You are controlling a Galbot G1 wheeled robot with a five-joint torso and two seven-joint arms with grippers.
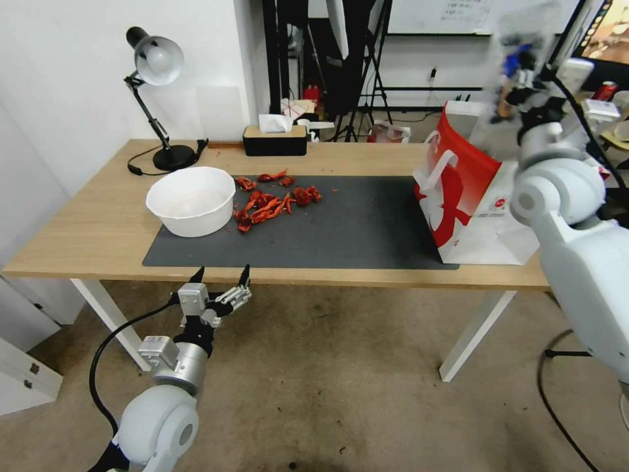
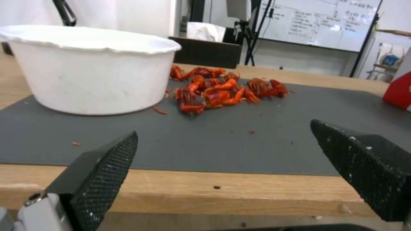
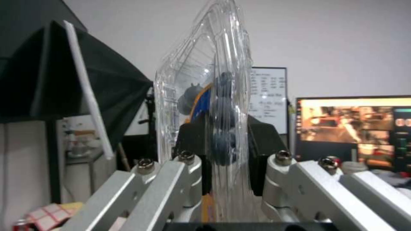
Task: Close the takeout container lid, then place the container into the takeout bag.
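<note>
Above takeout bag point(image 1: 468, 196), right end effector point(image 3: 222, 154) grips takeout container point(image 3: 214, 106).

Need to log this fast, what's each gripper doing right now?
Left gripper: open, empty, just in front of the table's front edge.
Right gripper: shut on the small clear plastic clamshell takeout container of blueberries, raised.

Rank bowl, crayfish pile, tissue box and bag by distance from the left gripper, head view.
From the left gripper, open, just in front of the table's front edge:
1. Bowl, just beyond it on the mat's left end.
2. Crayfish pile, right of the bowl, a bit farther back.
3. Tissue box, at the table's back edge.
4. Bag, far across at the right end.
</note>
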